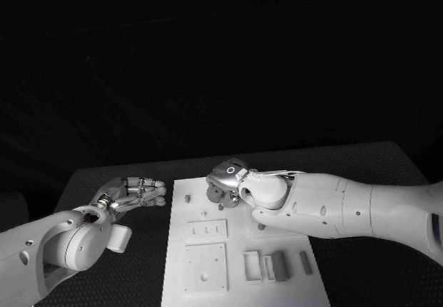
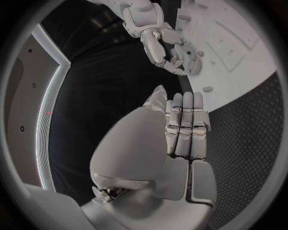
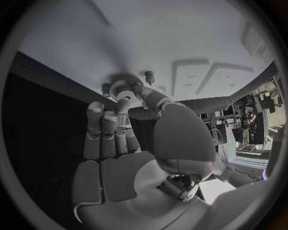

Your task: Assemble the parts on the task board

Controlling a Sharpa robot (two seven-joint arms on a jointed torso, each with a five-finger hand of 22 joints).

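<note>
The white task board [image 1: 243, 295] lies lengthwise in the middle of the black table. My right hand [image 1: 231, 184] hovers over its far end. In the right wrist view the thumb and a finger pinch a small round toothed part [image 3: 123, 82] just above the board [image 3: 180, 38], next to a short peg [image 3: 149, 75]. My left hand [image 1: 132, 193] hangs over the table left of the board's far corner. Its fingers [image 2: 186, 125] are stretched out side by side and hold nothing. Several grey bar parts [image 1: 280, 265] lie at the board's near right.
A square recessed plate and a wide slotted plate sit on the board's left half. A small loose piece [image 2: 208, 88] lies by the board's edge near my left hand. The dotted black table [image 1: 367, 163] runs around the board on all sides.
</note>
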